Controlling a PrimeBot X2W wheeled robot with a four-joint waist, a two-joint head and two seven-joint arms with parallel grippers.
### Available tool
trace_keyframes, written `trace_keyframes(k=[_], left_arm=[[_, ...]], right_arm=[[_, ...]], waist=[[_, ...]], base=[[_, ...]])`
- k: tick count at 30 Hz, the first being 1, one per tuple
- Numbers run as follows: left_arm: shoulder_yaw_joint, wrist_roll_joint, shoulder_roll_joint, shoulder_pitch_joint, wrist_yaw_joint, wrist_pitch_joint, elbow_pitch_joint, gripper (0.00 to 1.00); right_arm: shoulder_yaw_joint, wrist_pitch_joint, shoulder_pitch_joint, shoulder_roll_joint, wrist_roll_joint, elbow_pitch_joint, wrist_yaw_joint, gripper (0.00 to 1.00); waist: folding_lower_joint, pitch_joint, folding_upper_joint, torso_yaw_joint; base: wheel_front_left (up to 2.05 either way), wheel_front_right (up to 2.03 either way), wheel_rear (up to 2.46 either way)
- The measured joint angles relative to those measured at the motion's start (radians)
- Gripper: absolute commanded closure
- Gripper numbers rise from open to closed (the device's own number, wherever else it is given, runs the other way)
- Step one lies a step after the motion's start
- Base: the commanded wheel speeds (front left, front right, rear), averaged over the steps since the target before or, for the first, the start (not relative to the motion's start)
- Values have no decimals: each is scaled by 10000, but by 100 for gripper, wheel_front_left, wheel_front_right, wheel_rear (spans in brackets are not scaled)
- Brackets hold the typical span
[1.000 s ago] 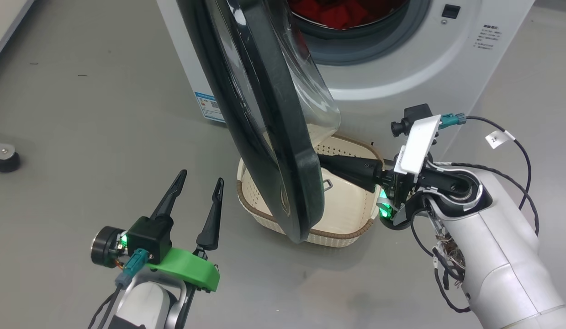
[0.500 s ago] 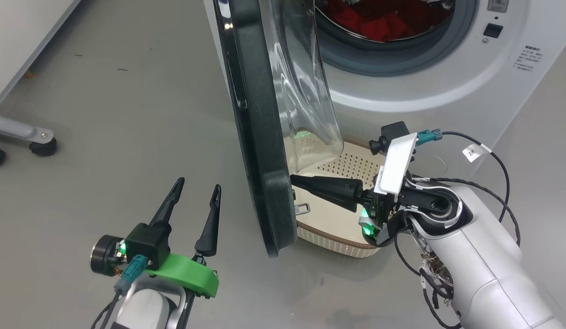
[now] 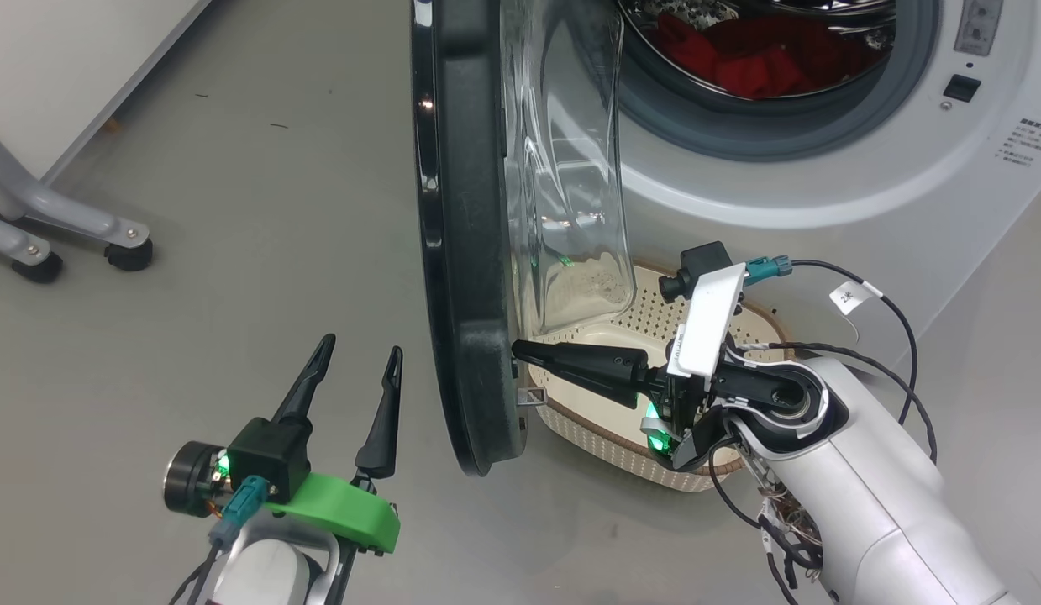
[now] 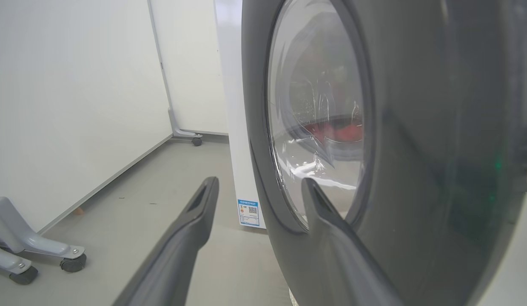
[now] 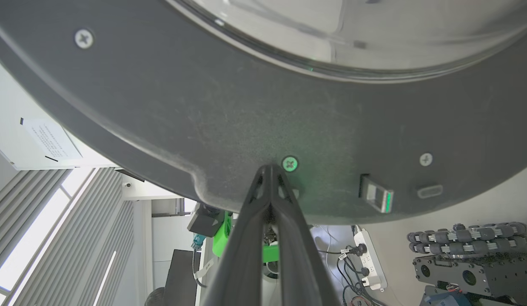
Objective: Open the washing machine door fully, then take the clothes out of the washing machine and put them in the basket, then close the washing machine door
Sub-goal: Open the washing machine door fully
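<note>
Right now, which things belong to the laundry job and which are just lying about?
Job: washing machine door; washing machine; red clothes in the drum; basket; right fingers against the door.
Lying about: wheeled stand legs; power strip; paper notice.

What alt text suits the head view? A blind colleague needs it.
The right gripper, fingers shut, touches its tips to the inner rim of the open washing machine door, above the basket. Red clothes lie inside the washing machine; the left gripper hangs open left of the door.
</note>
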Motion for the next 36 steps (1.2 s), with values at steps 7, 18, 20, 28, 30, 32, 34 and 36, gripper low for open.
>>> trace_keyframes(k=[7, 18, 20, 28, 30, 32, 34, 36], left_arm=[[92, 0, 25, 127, 84, 0, -13, 0], [251, 0, 38, 253, 98, 0, -88, 0], [290, 0, 42, 264, 100, 0, -159, 0], [322, -4, 40, 292, 130, 2, -238, 0], [345, -13, 42, 299, 146, 0, -245, 0], [336, -75, 38, 299, 146, 0, -253, 0], [341, -77, 42, 300, 146, 0, -265, 0], [359, -77, 40, 300, 148, 0, -282, 0]], right_arm=[[190, -180, 22, 6, 230, -58, 0, 100], [-146, -909, 220, 33, 395, -291, 0, 100], [-512, -1294, 437, 48, 420, -483, 0, 100], [-1624, -2623, 1140, 40, 8, -1066, 0, 20], [-1802, -2895, 1366, 12, -171, -1206, 0, 0], [-1988, -3264, 1638, -38, -428, -1340, 2, 0], [-2211, -3687, 1884, -151, -732, -1459, 0, 0], [-2537, -4353, 2080, -276, -1208, -1546, 0, 0]], waist=[[0, -110, 0, 112], [0, -122, 0, -33], [0, -100, 0, -107], [0, -73, 0, -301], [0, -75, 0, -348], [0, -81, 0, -386], [0, -79, 0, -413], [0, -78, 0, -442]], base=[[0, 0, 0], [0, 0, 0], [0, 0, 0], [0, 0, 0], [0, 0, 0], [0, 0, 0], [0, 0, 0], [0, 0, 0]])
